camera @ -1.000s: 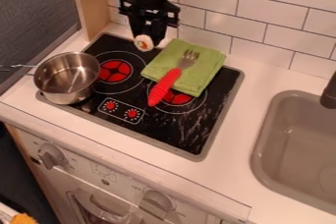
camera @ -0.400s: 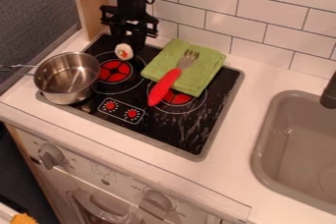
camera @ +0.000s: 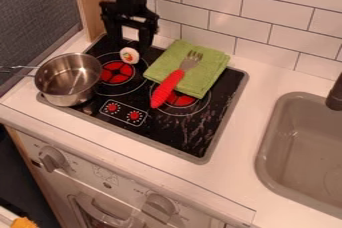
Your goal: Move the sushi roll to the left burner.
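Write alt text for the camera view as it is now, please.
A black robot gripper hangs with its fingers apart over a sushi roll at the back of the left burner on a toy stove. A metal saucepan stands at the stove's left; a red-handled fork lies across a folded green cloth and the right burner.

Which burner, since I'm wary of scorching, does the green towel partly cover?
The right burner, nearer the sink: the green towel overlaps it; no cloth covers the left burner, beside the pot.
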### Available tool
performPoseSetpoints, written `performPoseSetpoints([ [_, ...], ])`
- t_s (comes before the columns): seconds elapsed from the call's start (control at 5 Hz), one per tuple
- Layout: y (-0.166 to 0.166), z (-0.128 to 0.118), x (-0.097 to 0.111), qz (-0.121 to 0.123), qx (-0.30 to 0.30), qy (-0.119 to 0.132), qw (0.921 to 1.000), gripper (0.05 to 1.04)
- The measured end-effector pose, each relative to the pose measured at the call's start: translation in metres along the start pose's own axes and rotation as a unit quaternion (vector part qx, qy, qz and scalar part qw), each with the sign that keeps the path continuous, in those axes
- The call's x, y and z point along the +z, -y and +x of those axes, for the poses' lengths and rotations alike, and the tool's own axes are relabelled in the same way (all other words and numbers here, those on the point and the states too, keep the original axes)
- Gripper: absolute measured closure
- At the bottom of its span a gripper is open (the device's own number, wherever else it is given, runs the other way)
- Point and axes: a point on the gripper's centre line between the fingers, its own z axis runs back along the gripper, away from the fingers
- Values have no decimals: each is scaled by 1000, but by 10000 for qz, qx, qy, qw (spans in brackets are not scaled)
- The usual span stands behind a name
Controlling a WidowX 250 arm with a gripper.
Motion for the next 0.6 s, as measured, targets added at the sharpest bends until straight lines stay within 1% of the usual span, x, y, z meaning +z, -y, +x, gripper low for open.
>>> performPoseSetpoints([
  [0.2, 4, -1, 25, -64, -161, 327, 9993, 80],
  [0.4, 9, -6, 50, -98, -291, 562, 9979, 83],
  [0.6, 13, -13, 49, -108, -347, 470, 9982, 83],
])
